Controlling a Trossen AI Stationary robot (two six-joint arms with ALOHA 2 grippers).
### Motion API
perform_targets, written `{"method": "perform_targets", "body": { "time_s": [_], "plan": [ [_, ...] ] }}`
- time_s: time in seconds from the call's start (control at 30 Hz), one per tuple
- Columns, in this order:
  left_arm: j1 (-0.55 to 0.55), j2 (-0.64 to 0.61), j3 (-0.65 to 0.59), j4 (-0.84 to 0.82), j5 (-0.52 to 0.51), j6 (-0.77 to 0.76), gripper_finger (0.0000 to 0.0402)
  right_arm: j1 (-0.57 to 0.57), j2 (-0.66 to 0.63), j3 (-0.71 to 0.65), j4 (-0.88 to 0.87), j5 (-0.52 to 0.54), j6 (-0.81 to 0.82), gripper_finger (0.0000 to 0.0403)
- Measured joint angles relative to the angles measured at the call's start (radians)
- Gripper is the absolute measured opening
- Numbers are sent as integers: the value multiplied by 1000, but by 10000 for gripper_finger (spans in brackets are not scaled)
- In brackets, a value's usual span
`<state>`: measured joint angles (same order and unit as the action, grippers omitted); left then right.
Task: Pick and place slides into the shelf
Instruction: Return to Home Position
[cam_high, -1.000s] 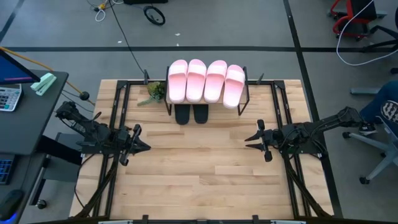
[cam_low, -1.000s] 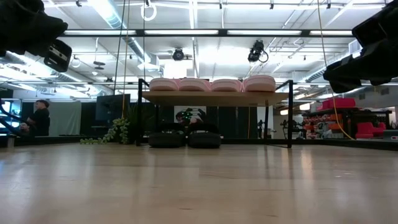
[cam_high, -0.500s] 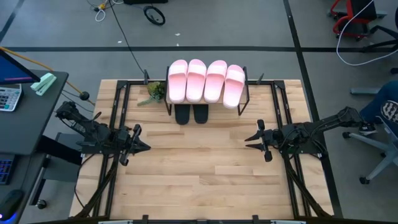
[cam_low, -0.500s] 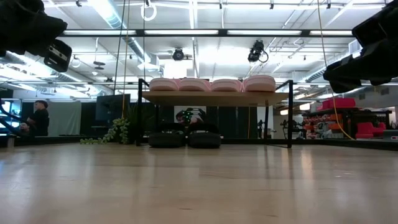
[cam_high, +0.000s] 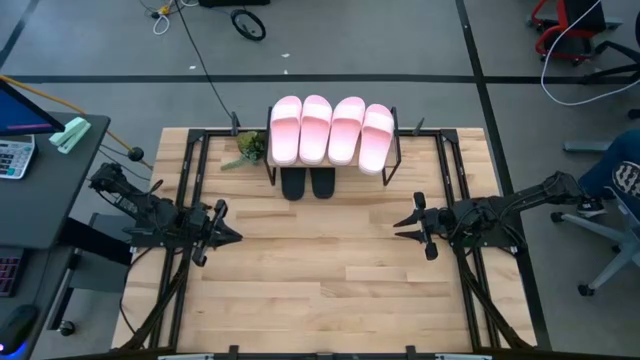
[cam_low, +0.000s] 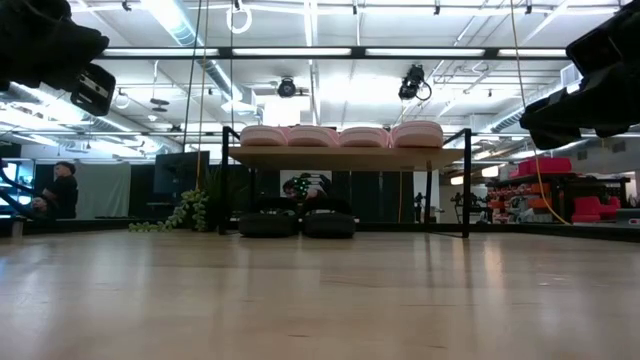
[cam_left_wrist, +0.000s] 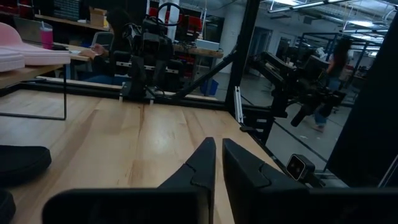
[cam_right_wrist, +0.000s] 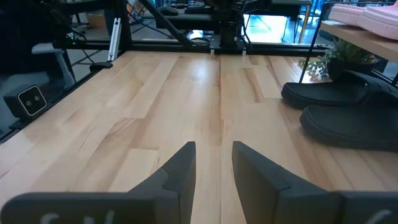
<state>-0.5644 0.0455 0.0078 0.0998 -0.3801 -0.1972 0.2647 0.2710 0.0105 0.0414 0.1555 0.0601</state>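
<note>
Four pale pink slides (cam_high: 330, 130) lie side by side on the shelf's top board (cam_low: 340, 158), at the table's far middle. Two black slides (cam_high: 307, 183) rest on the tabletop under that board, heels toward the near edge. They also show as black slides (cam_right_wrist: 348, 118) in the right wrist view. My left gripper (cam_high: 234, 237) hovers over the table's left side, shut and holding nothing. My right gripper (cam_high: 397, 228) hovers over the right side, open by a narrow gap. Both point toward the table's middle.
A small green plant (cam_high: 248, 148) lies on the table just left of the shelf. Bare wooden tabletop (cam_high: 320, 270) stretches between the two grippers and toward the near edge. Black frame rails (cam_high: 190, 180) run along both sides. A person (cam_low: 62, 188) sits far off in the room.
</note>
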Motion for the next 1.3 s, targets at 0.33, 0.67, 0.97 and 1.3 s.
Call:
{"method": "perform_targets", "body": {
  "time_s": [0.33,0.67,0.97,1.3],
  "plan": [
    [0,0,0,0,0,0,21,0,0,0,0,0,0,110],
    [0,0,0,0,0,0,36,0,0,0,0,0,0,110],
    [0,0,0,0,0,-1,26,0,0,0,0,0,0,110],
    [0,0,0,0,0,0,34,0,0,0,0,0,0,110]
  ]
}}
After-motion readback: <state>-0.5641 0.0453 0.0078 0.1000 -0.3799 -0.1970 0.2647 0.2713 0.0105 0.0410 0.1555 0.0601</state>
